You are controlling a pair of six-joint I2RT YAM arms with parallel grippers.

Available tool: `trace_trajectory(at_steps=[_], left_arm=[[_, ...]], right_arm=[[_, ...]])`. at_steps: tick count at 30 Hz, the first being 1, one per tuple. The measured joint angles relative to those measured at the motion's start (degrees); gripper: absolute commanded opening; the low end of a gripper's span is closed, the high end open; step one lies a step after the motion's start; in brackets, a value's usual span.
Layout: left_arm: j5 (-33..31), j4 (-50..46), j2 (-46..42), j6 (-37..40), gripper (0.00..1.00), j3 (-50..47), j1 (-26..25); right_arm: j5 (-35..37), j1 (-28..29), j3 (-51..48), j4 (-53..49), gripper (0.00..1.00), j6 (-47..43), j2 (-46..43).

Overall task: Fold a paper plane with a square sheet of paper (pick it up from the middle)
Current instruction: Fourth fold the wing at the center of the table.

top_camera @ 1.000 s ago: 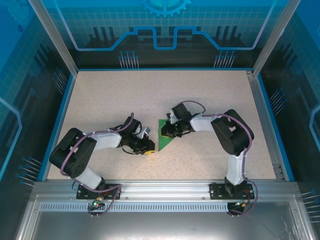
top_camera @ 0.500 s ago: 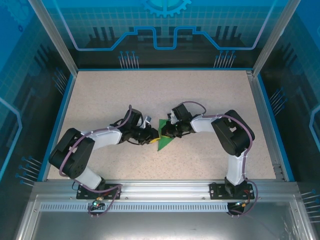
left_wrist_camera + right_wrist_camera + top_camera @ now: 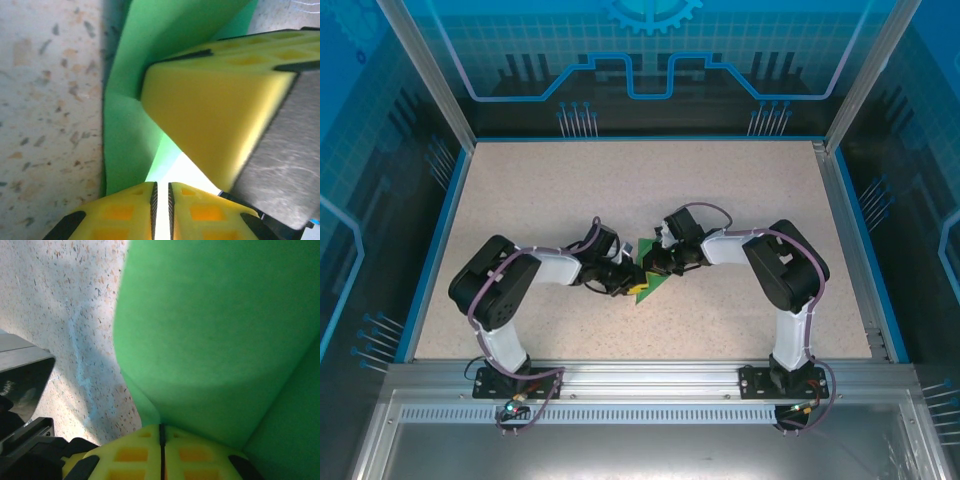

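Right gripper (image 3: 161,429): clamped on green paper (image 3: 210,340). Left gripper (image 3: 161,187), beside it: clenched, hold unclear. Risk: opposing pulls tearing paper.

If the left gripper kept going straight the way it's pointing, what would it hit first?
The green paper: its folded flap lies right ahead of the left gripper, probably touching it. Close behind is a yellow finger of the right gripper.

Bright, even overhead light; soft shadows, and close-up wrist views blur.
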Motion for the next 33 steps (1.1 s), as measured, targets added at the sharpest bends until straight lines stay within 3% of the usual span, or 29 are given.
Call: trace_trajectory(at_steps=[10,24,33], left_arm=[[-0.5,0.6,-0.3,2.3,0.15,-1.2,-0.3],[-2.7,-10.8,-8.7,6.5,0.22,0.2,-2.6],[-6.8,-17.0,-7.2,10.5,0.18,5.7,-7.0]], right_arm=[[0.1,0.0,0.1,-0.3,0.08,-0.4,0.0],[0.1,0.0,0.2,-0.5,0.07,-0.4,0.1],[0.0,0.0,0.5,-0.9,0.07,-0.4,0.2]])
